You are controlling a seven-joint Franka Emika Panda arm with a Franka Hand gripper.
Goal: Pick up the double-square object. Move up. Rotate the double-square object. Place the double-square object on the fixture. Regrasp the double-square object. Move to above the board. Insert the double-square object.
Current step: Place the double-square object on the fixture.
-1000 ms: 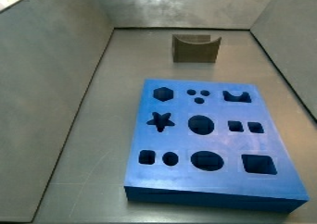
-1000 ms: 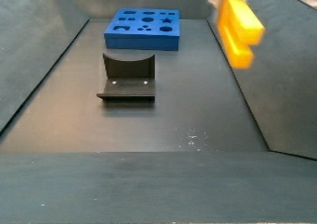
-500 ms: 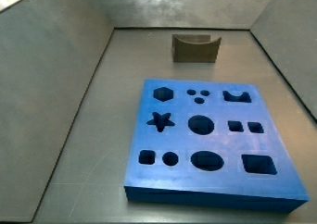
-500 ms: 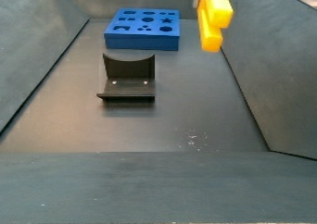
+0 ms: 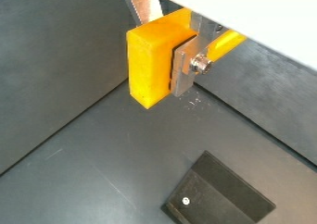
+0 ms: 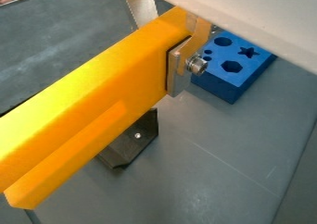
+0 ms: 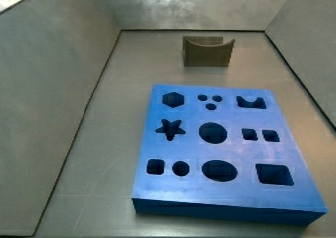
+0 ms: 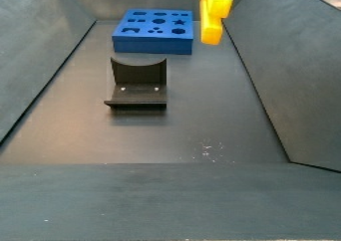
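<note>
The gripper [image 5: 188, 54] is shown in both wrist views closed on the double-square object [image 5: 158, 59], a long yellow-orange block. A flat silver finger [image 5: 186, 61] is pressed against one side face of the block, and the opposite finger is largely hidden behind it. In a wrist view the block [image 6: 93, 117] is seen along its length, extending away from the grip and held clear of the dark floor [image 6: 235, 172] below. The forked end cannot be made out clearly in either wrist view.

In a side view the block [image 8: 214, 6] is seen at the upper edge of the frame, raised above the floor [image 8: 200, 116] and cut off by the frame, so the gripper itself is not visible there. It appears just beside the far right corner of the board [image 8: 154, 31], although whether it is over the board or merely in front of it cannot be determined.

The board [image 7: 223, 148] is a bright-blue rectangular slab lying flat on the floor, with dark cut-outs that include a star, circles, squares and ovals. All the cut-outs are shown unfilled. Part of it [image 6: 235, 61] is also visible in a wrist view, beyond the held block.

The fixture [image 7: 206, 51], a small dark block with a curved notch in its top, is seen standing apart from the board near the back wall [image 7: 197, 6]. From the opposite side [image 8: 138, 81] it is shown between the camera and the board, resting on a dark base plate, with nothing placed on it.
</note>
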